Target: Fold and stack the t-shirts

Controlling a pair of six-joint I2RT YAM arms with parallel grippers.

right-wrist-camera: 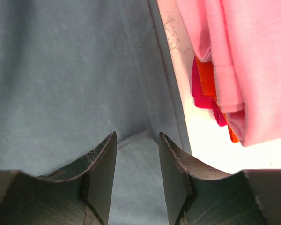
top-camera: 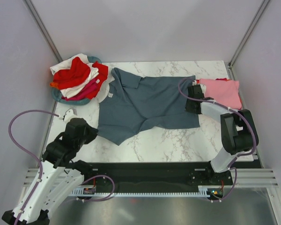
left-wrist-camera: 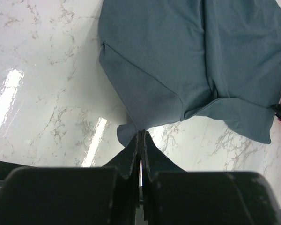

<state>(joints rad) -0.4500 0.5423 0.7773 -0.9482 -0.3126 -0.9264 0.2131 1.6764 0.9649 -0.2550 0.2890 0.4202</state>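
A slate blue-grey t-shirt [top-camera: 150,105] lies spread on the marble table. My left gripper [top-camera: 97,130] is shut and empty, held up beside its near-left corner; the left wrist view shows the cloth [left-wrist-camera: 178,61] lying flat beyond the tips of that gripper [left-wrist-camera: 141,132]. My right gripper [top-camera: 193,96] sits low over the shirt's right edge. In the right wrist view its jaws stand apart over the blue-grey fabric [right-wrist-camera: 61,70], and a folded hem lies between the tips of the gripper [right-wrist-camera: 138,136]. Just right of it is a folded stack topped by a pink t-shirt [top-camera: 223,91] [right-wrist-camera: 253,61], with orange and magenta layers beneath.
A heap of red, white and magenta shirts [top-camera: 77,75] fills the round teal basket [top-camera: 58,97] at the back left. Grey walls close in the table on three sides. A black rail [top-camera: 145,171] runs along the near edge between the arm bases.
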